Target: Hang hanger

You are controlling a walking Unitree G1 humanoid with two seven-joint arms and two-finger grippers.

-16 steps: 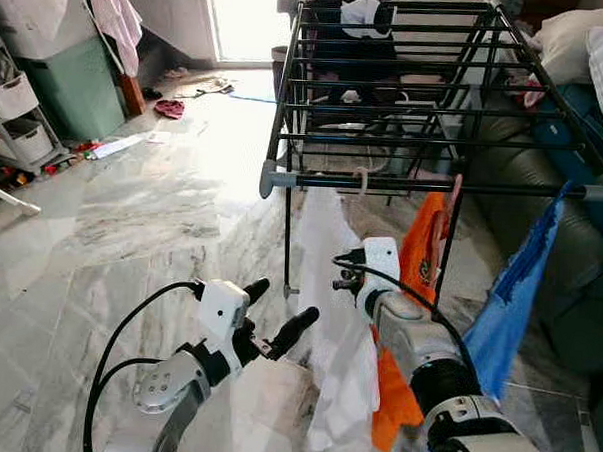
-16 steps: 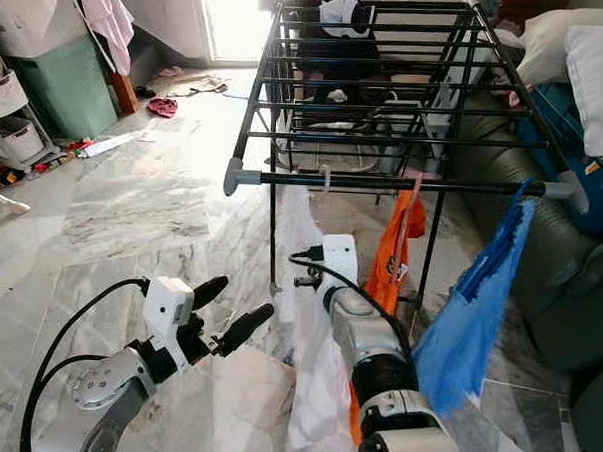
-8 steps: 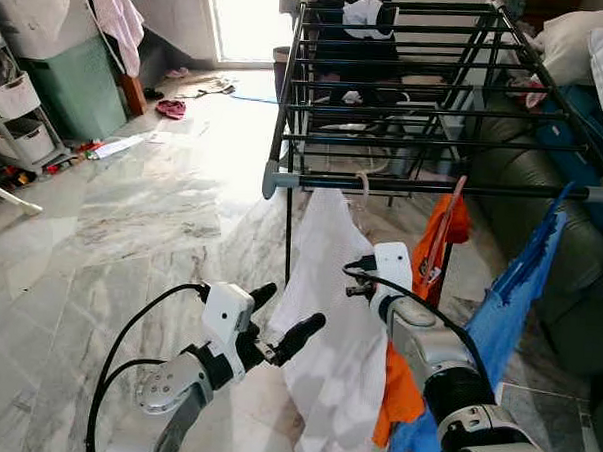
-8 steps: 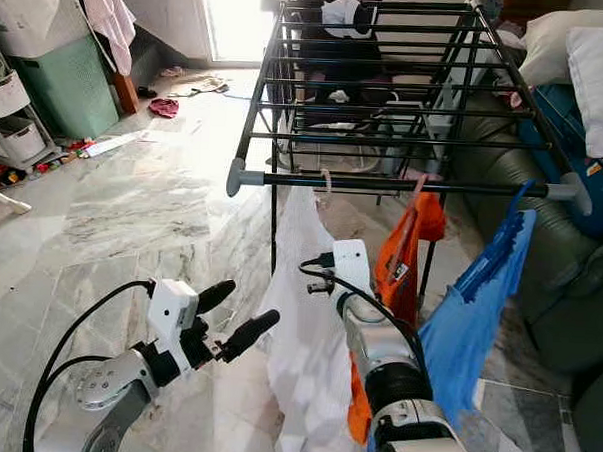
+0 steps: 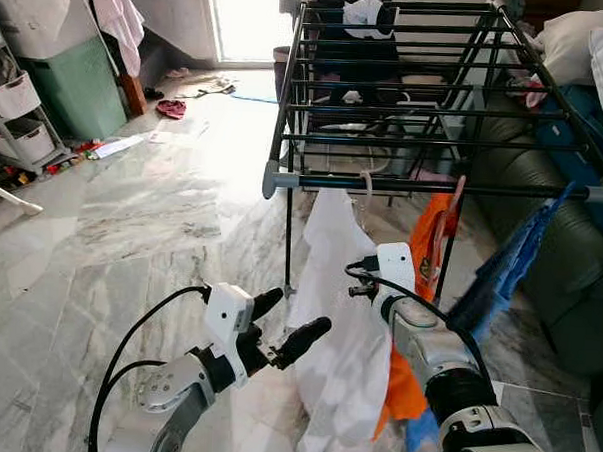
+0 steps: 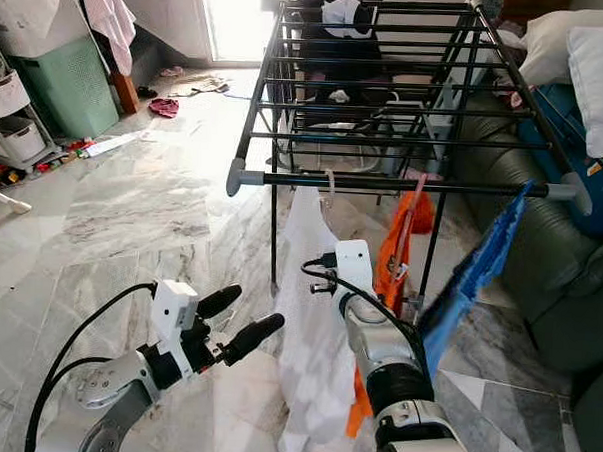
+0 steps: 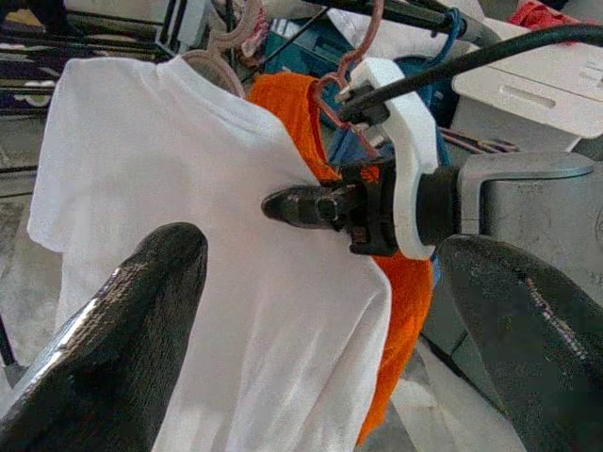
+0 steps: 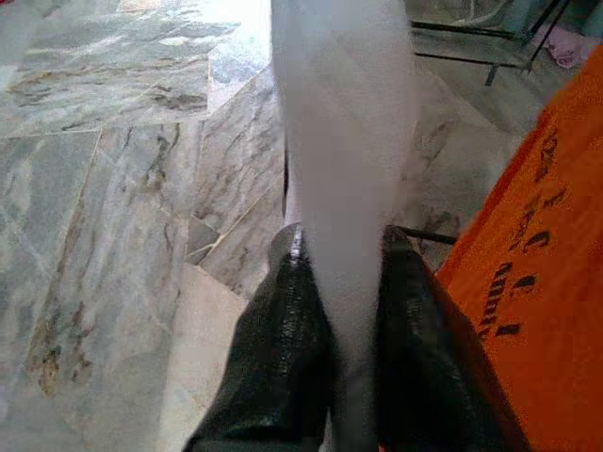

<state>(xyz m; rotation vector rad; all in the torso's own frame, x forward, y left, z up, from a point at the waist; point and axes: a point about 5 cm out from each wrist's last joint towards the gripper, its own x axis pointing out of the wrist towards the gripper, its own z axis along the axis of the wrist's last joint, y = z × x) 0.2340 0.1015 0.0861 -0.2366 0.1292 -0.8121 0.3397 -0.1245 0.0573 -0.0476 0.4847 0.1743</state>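
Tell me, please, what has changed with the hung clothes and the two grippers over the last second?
The white shirt, pinched in the right gripper, swung out toward the left gripper and hangs a little fuller. The blue garment swung back and now looks narrower. The right arm shifted slightly. The left gripper stayed open beside the shirt, the hanger hook stayed on the rack's front bar, and the orange shirt kept its place.

Hidden behind cloth
The white shirt (image 5: 343, 318) covers its hanger's shoulders; at 3 o'clock, the orange garment (image 6: 392, 252) sits half hidden.
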